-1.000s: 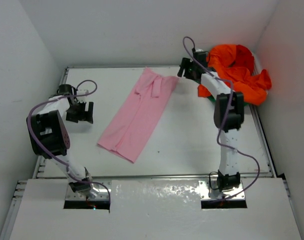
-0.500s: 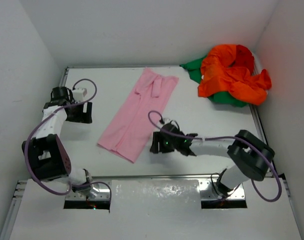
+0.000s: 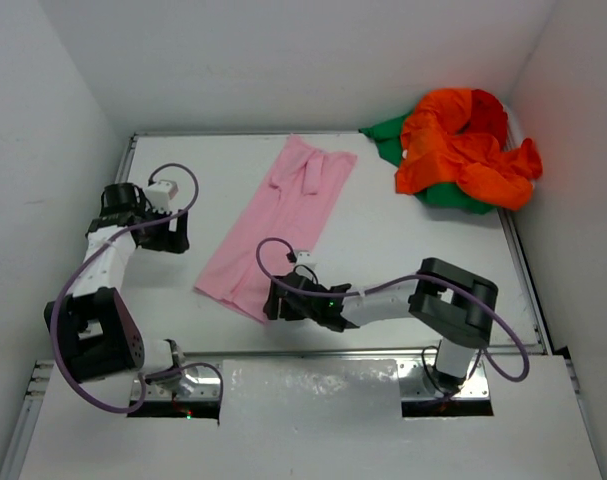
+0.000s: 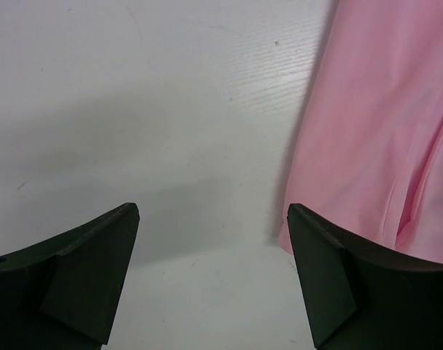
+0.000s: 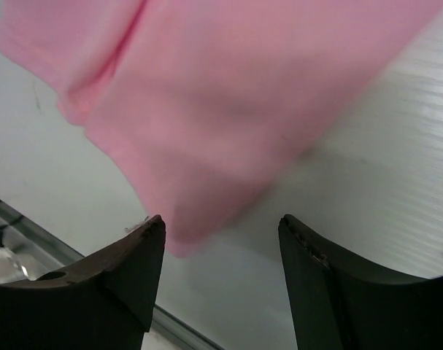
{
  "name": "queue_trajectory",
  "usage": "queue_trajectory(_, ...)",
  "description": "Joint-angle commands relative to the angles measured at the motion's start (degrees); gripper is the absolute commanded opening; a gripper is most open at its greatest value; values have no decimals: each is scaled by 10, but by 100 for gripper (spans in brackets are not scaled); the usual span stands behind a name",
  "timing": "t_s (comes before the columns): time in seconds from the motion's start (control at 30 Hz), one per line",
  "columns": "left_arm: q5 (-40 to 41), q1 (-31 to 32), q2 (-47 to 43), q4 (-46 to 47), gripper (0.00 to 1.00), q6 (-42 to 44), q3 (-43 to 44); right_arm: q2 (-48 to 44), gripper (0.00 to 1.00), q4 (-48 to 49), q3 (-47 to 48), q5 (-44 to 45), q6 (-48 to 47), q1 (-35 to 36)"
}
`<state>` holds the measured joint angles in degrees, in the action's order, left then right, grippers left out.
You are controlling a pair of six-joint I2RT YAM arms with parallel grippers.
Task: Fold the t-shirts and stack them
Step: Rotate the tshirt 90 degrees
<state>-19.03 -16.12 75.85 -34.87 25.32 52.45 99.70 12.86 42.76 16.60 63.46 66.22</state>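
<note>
two arms flank the pink shirt (image 3: 278, 225) in the top view. it lies flat as a long slanted strip in the middle of the tabletop (image 3: 403, 260), sides folded in. the orange shirt (image 3: 463, 145) is heaped on the green shirt (image 3: 383, 133) at the far right corner, with what looks like the red shirt (image 3: 490, 112) at the heap's far side. the right jaws sit at the strip's near corner and the left jaws are off its left edge. in the left wrist view the left jaws are apart over bare tabletop, with the pink edge (image 4: 309, 182) just beside one finger, so they should shift onto the cloth before closing. in the right wrist view the right jaws are also apart, with the blurred hem corner (image 5: 170, 219) between them. i judge the next fold brings hem to collar, so both should pinch every layer at matching corners, lift low and carry evenly to avoid skewing the strip.
</note>
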Motion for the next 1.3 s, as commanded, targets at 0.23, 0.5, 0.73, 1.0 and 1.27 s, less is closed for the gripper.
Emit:
queue_trajectory(0.23, -23, 0, -34, 31, 81, 17, -23, 79, 51, -28, 38, 15, 95, 6)
queue_trajectory(0.5, -32, 1, -56, 20, 81, 39, -29, 104, 4, 5, -9, 15, 162, 6)
queue_trajectory(0.73, -95, 7, -68, 13, 75, 75, -38, -14, 0, -23, -128, 37, 114, -20)
queue_trajectory(1.0, -26, 253, -99, 71, 74, 68, -48, -170, 0, -95, -286, -60, 10, -105)
queue_trajectory(1.27, 19, 431, -51, -27, 68, 183, 3, -267, 6, -164, -370, -161, -100, -191)
